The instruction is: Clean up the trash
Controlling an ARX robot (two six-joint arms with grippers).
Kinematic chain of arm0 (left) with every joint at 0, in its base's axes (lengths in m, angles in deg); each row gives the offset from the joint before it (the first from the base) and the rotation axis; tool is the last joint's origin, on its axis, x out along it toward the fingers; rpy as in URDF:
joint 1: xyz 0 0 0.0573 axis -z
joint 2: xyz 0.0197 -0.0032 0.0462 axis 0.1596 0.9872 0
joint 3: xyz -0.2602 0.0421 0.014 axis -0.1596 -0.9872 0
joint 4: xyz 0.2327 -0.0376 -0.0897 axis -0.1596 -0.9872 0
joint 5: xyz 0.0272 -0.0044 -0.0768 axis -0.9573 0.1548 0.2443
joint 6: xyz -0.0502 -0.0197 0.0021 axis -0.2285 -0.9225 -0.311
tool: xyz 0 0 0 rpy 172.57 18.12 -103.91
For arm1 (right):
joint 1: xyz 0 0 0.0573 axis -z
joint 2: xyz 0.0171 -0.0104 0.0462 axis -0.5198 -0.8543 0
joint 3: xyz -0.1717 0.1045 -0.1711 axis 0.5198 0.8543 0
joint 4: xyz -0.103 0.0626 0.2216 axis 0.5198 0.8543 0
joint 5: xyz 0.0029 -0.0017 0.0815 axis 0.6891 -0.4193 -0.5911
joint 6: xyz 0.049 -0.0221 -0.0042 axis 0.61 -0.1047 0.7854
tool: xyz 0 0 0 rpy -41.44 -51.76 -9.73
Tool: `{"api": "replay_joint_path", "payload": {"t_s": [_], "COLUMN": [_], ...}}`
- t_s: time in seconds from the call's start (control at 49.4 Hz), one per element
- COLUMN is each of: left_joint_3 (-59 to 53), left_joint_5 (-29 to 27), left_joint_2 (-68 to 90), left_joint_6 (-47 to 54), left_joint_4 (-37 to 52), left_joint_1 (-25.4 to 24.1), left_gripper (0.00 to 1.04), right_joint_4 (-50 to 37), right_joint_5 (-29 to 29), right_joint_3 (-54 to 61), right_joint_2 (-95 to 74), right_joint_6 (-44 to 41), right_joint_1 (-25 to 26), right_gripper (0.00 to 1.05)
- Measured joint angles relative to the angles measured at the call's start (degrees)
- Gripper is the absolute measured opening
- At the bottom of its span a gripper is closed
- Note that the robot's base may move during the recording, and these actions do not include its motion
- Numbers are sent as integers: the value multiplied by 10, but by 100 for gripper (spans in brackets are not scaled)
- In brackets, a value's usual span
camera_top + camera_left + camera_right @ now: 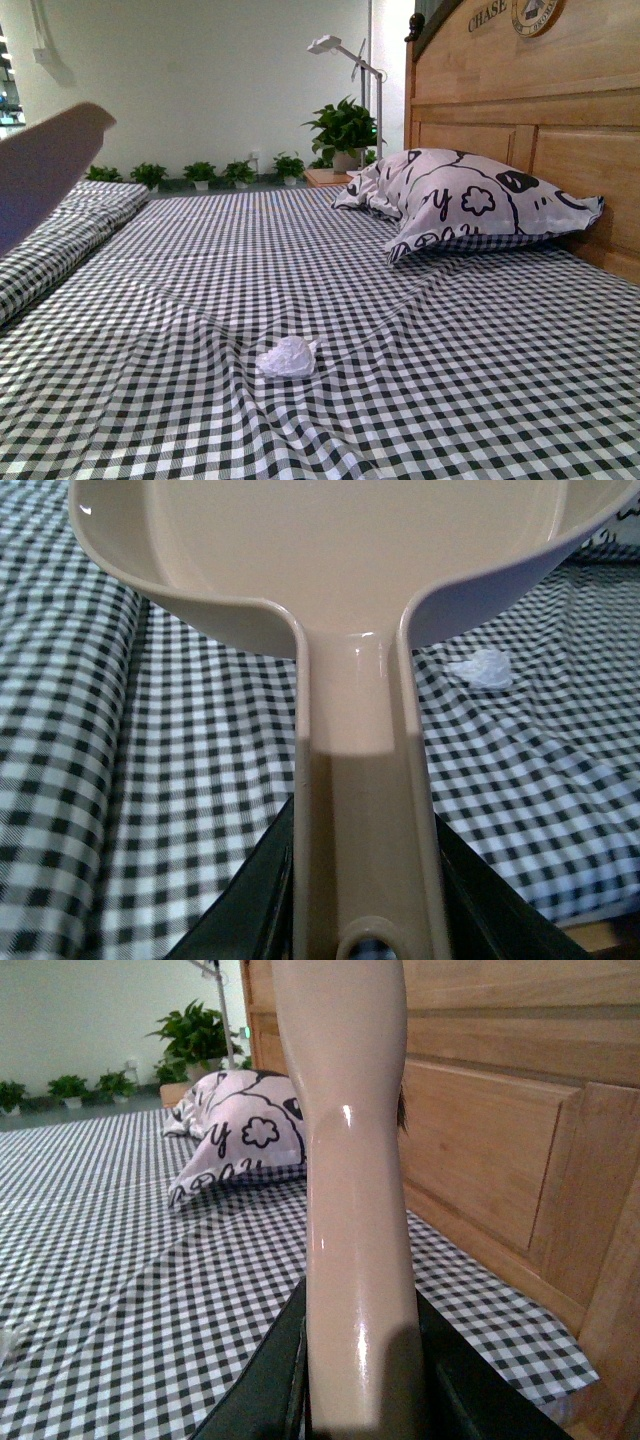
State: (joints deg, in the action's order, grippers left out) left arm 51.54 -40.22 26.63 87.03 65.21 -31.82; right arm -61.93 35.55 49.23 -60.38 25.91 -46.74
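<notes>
The left gripper point(365, 900) holds the dustpan point(330, 540) by its handle, and the right gripper point(360, 1390) holds a long pale handle point(345, 1110). The trash point(286, 357) lies alone on the checked sheet point(480, 380), not swept yet; next the dustpan should come down just beside it.

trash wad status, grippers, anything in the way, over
Left gripper shut on dustpan, right gripper shut on beige handle. Trash wad loose on checked sheet, untouched. Pillow well beyond it, nothing blocking.
</notes>
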Motion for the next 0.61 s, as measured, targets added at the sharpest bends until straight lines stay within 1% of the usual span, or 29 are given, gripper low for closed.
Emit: {"api": "replay_joint_path", "payload": {"t_s": [0.02, 0.081, 0.101, 0.142, 0.202, 0.283, 0.364, 0.486, 0.607], "left_joint_3": [6, 35, 43, 62, 78, 88, 104, 114, 129], "left_joint_5": [16, 66, 77, 100, 112, 109, 93, 81, 69], "left_joint_2": [23, 116, 138, 199, 253, 287, 336, 377, 414], "left_joint_6": [15, 107, 124, 194, 274, 340, 419, 444, 461], "left_joint_4": [10, 28, 28, 12, -17, -27, -24, 8, 11], "left_joint_1": [-14, -51, -56, -62, -60, -52, -26, 7, 42], "left_gripper": [27, 27, 27, 27, 27, 27, 27, 27, 27], "right_joint_4": [0, 0, 0, 0, 0, 0, 0, 0, 0], "right_joint_5": [-2, 1, 1, 1, 0, 0, 0, 0, 0], "right_joint_3": [0, 0, 0, 0, 0, 0, 0, 0, 0], "right_joint_2": [0, -2, -2, -2, -2, -2, -2, -2, -2], "right_joint_6": [0, 0, 0, 0, 0, 0, 0, 0, 0], "right_joint_1": [0, 0, 0, 0, 0, 0, 0, 0, 0], "right_gripper": [21, 21, 21, 21, 21, 21, 21, 21, 21]}}
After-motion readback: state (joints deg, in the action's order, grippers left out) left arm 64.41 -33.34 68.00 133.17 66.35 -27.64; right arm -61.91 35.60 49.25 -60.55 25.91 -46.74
